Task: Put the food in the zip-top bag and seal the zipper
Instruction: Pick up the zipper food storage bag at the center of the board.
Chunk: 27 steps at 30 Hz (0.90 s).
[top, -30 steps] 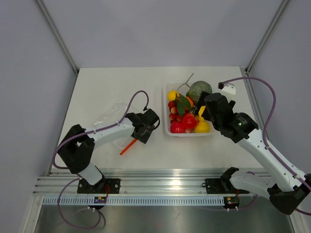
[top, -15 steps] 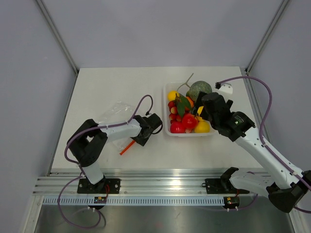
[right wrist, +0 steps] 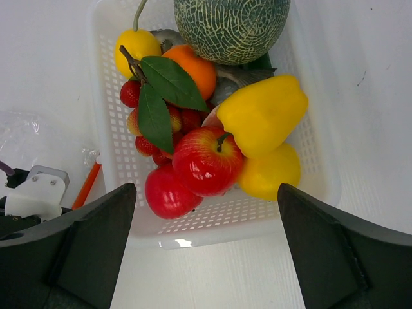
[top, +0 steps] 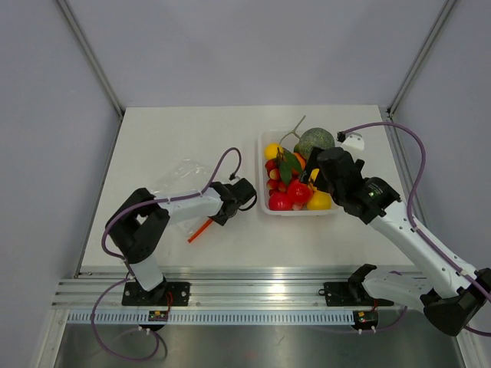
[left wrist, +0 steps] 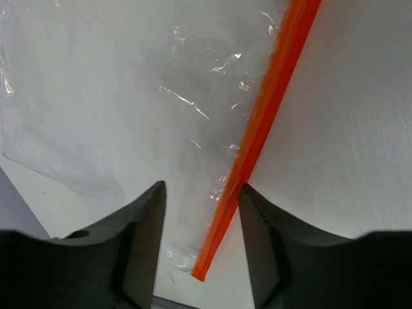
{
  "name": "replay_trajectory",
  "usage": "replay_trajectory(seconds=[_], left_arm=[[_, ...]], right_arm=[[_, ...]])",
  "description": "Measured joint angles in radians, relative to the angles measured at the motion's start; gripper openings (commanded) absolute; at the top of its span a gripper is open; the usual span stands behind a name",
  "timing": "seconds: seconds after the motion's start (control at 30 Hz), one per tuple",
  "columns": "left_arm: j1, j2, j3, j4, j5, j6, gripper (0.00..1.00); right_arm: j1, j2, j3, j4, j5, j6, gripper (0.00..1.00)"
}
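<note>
Beneath left end effector (left wrist: 201, 187), zipper (left wrist: 262, 135) lies diagonal.

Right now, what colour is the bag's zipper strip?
Orange-red zipper; clearest in the left wrist view.

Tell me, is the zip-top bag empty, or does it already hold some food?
Empty. The clear zip-top bag lies flat on the table, nothing visible inside; the toy fruit sits in the white basket.
</note>
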Motion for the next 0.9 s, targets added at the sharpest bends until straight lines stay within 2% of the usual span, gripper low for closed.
replay_trajectory(seconds=[0.13, 0.3, 0.43, 0.6, 0.77, 0.9], left_arm=[[0.007, 0.000, 0.000, 0.010, -0.001, -0.003, 0.21], [0.027, -0.002, 0.000, 0.016, -0.016, -0.018, 0.00], [0.066, -0.038, 0.000, 0.019, -0.015, -0.020, 0.00], [0.113, -0.146, 0.003, 0.020, 0.011, -0.033, 0.00], [0.161, -0.235, 0.064, 0.011, 0.127, -0.066, 0.00], [0.206, -0.302, 0.124, 0.004, 0.246, -0.099, 0.00]], right_arm=[[0.000, 0.000, -0.011, 0.005, -0.003, 0.005, 0.99], [0.000, -0.013, -0.050, 0.021, -0.027, 0.004, 1.00], [0.000, -0.040, -0.088, 0.029, -0.077, -0.013, 0.99], [0.000, -0.041, -0.100, 0.070, -0.217, -0.057, 0.99], [0.013, 0.043, -0.096, 0.105, -0.302, -0.062, 0.99], [0.076, 0.101, -0.090, 0.150, -0.337, -0.059, 0.99]])
